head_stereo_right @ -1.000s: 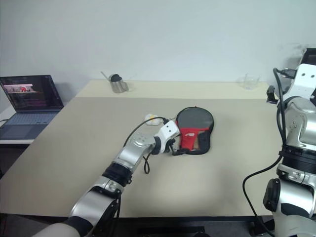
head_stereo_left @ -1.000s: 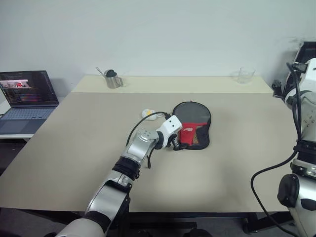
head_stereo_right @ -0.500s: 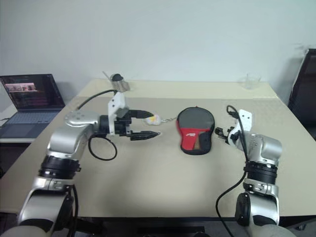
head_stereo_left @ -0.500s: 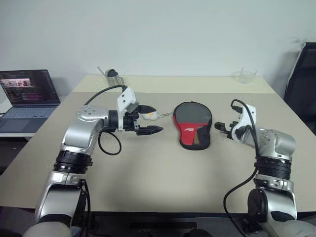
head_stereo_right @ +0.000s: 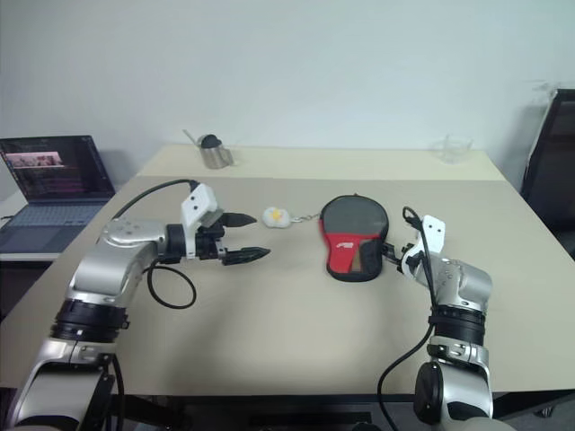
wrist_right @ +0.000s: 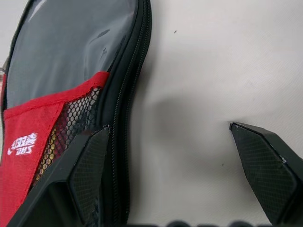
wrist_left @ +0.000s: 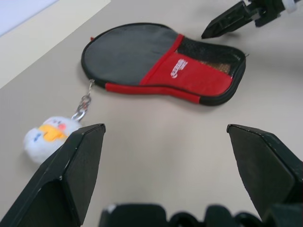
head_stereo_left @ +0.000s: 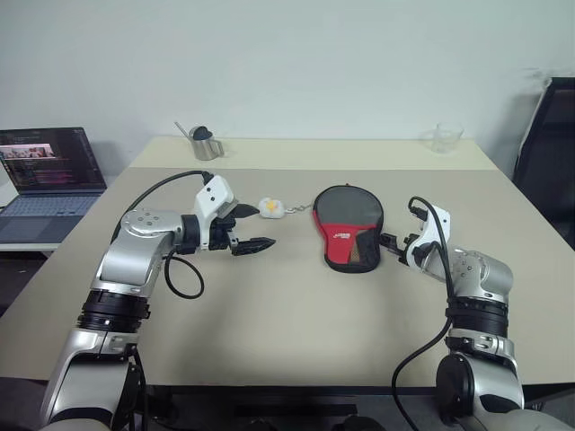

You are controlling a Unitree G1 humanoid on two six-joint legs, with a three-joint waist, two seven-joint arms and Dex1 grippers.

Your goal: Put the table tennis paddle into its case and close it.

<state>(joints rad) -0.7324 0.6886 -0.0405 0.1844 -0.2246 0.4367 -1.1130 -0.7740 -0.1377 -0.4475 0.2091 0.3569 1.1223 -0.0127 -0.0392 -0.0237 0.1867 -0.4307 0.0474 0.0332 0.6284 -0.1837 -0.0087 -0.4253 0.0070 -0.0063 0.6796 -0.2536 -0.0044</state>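
The case (head_stereo_left: pixel 349 226), a flat black and red pouch with a mesh panel, lies in the middle of the table (head_stereo_left: pixel 296 314). Its zipper looks shut along the edge (wrist_right: pixel 124 94). The white-yellow zipper charm (head_stereo_left: pixel 268 206) lies to its left on a short chain. The table tennis paddle is hidden, apart from a tan and red glimpse behind the mesh (wrist_right: pixel 51 144). My left gripper (head_stereo_left: pixel 255 228) hovers open left of the case, pointing toward it, with nothing between its fingers. My right gripper (head_stereo_left: pixel 387 242) stands open and empty just off the case's right edge, one finger (wrist_right: pixel 87 165) close beside the zipper seam.
An open laptop (head_stereo_left: pixel 49 171) sits on a lower side table at the left. A metal cup (head_stereo_left: pixel 207 144) stands at the back left of the table and a clear glass (head_stereo_left: pixel 445 136) at the back right. A black chair (head_stereo_left: pixel 548 153) stands at the right.
My left gripper has drawn back from the case's narrow end, to the left and up. My right arm has swung down from high at the right to beside the case. The case has not moved.
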